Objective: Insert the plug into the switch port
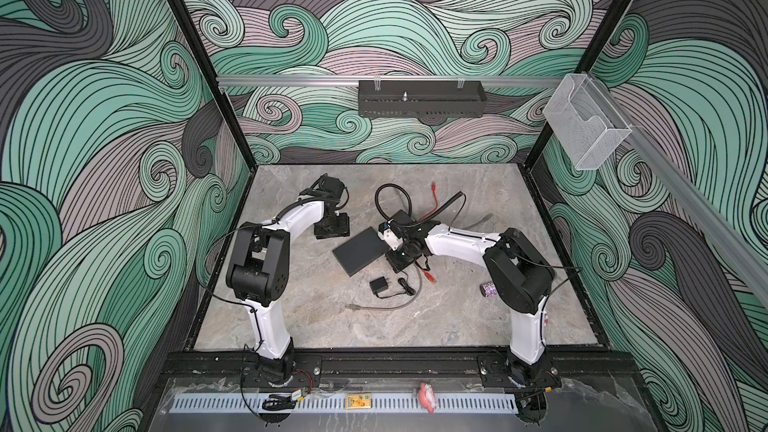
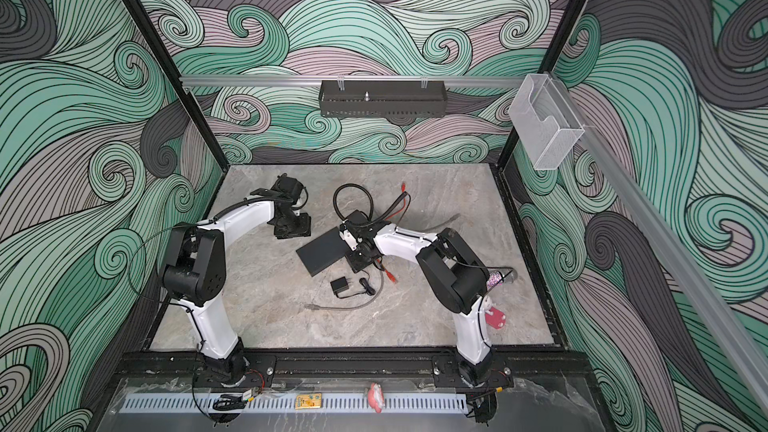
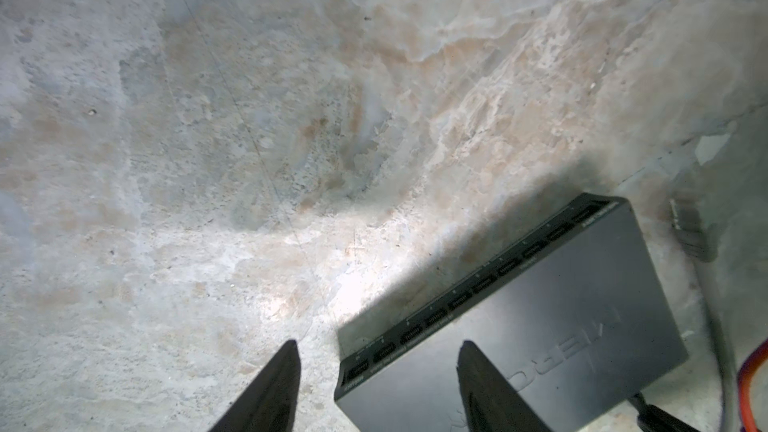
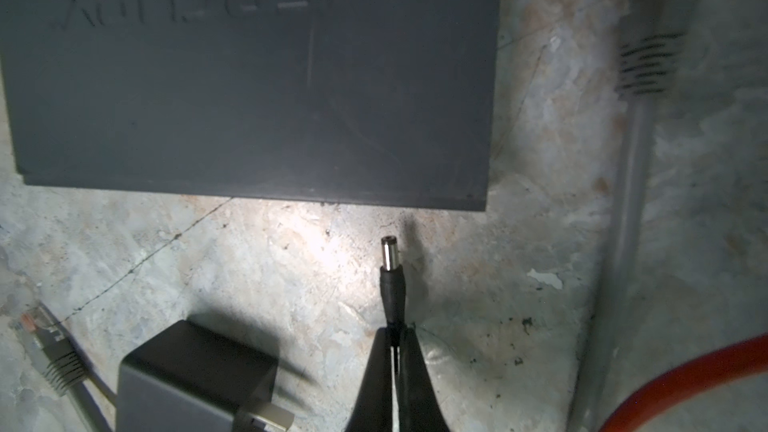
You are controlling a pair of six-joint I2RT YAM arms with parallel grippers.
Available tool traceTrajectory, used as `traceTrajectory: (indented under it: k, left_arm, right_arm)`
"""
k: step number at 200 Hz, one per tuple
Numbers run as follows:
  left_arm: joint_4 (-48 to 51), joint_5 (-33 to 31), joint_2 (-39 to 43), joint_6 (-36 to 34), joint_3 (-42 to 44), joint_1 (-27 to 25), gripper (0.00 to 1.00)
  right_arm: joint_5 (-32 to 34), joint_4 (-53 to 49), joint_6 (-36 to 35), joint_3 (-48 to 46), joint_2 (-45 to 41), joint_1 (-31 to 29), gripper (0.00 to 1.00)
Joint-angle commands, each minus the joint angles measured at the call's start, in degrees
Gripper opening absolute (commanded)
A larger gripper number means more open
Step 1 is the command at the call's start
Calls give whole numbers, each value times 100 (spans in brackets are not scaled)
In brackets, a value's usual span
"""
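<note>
plug, a small black moulded barrel connector with a bright metal sleeve (image 4: 390, 261), is pinched in the right gripper (image 4: 397, 332), whose jaws are pressed together on the black collar behind the sleeve. its tip points at the near long edge of the switch, a flat matte-black rectangular box (image 4: 249, 76), and stops just short of it, not touching. no socket shows on that edge from the right wrist view. a row of ports (image 3: 457, 301) lines one long side in the left wrist view, but whether the plug's port is among them i cannot tell.

the plug looks light and stiff at the sleeve, with a thin limp cord behind it. being small and smooth, it could swivel in a two-point pinch, so the collar is the sensible hold, leaving the metal free. the switch looks light enough to slide on the grey marbled table (image 4: 291, 268) when pushed.

the left gripper (image 3: 379, 344) has its jaws spread at a corner of the switch. contact there is unclear.
</note>
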State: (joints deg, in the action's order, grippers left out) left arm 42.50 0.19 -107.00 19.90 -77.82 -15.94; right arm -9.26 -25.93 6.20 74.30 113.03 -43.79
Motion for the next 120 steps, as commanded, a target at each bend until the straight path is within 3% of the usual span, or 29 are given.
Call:
traceTrajectory:
  k: [1,120]
  left_arm:
    - [215,-91,-142,-59,-151,-67,64]
    - [136,43,-318,32,-60,-172,63]
  right_arm:
    - [-137,70,127,145,-36,11,0]
    - [-168,73,136,330,155,81,0]
